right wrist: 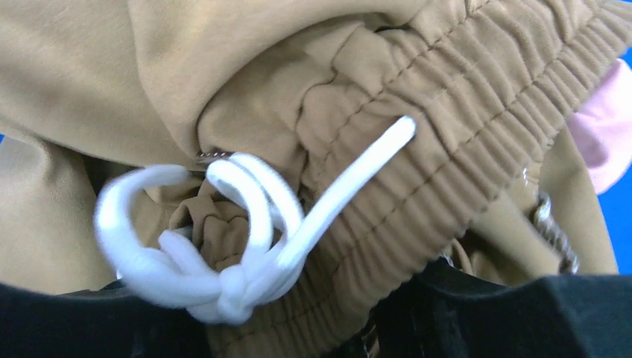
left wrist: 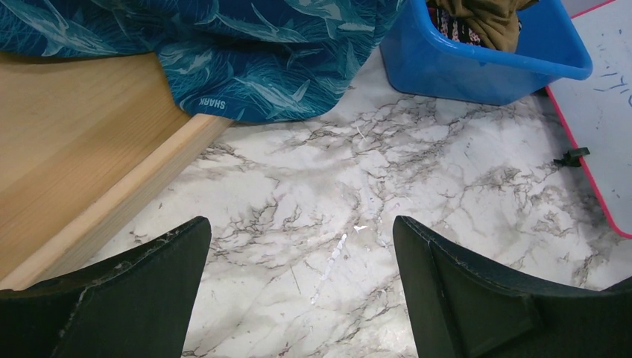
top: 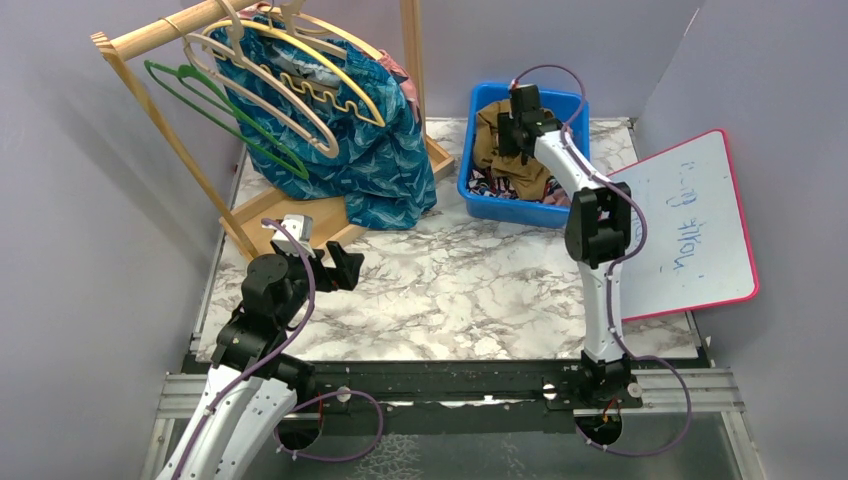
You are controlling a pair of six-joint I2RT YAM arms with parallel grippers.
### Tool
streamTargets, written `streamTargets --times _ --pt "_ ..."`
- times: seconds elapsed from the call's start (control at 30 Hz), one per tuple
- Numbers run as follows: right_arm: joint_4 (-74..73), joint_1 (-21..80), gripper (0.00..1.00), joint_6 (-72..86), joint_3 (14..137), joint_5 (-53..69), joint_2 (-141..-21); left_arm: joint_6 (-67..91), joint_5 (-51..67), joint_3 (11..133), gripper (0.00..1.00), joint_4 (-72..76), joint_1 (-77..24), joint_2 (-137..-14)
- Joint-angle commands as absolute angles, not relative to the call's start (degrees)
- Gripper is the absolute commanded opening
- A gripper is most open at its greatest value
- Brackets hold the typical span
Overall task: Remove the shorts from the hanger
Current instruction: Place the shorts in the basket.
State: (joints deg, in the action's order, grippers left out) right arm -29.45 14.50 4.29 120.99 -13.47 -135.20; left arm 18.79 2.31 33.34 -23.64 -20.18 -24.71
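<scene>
Teal patterned shorts (top: 375, 165) (left wrist: 246, 52) hang from a cream hanger (top: 300, 85) on the wooden rack, their hem draped onto the rack's base. Olive-brown shorts (top: 492, 140) (right wrist: 417, 142) with a white drawstring (right wrist: 246, 246) lie in the blue bin (top: 520, 208). My right gripper (top: 515, 125) (right wrist: 291, 335) is down in the bin, fingers apart, with the elastic waistband lying between them. My left gripper (top: 345, 265) (left wrist: 302, 291) hovers open over bare marble near the rack's base, holding nothing.
Empty cream and green hangers (top: 200, 95) hang on the rack rail. The rack's wooden base (left wrist: 74, 149) sits at left. Other patterned and pink fabric (right wrist: 605, 134) lies in the bin. A pink-framed whiteboard (top: 690, 225) leans at right.
</scene>
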Motion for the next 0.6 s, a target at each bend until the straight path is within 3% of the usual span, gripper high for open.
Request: streamTargets --times 0.0,0.13,0.57 --pt "-33.37 15.03 0.61 4.13 119.76 -9.98 -126.98 18.28 2.20 33.40 0.95 -22.89 -19.75 -24.51" --pt "-32.67 15.03 0.68 4.70 117.72 -10.18 -123.01 18.37 2.24 33.42 0.95 -22.90 -19.76 -24.48" --pt "-29.81 15.03 0.70 6.70 114.15 -9.75 -116.73 18.37 2.24 33.40 0.95 -22.86 -19.73 -23.97"
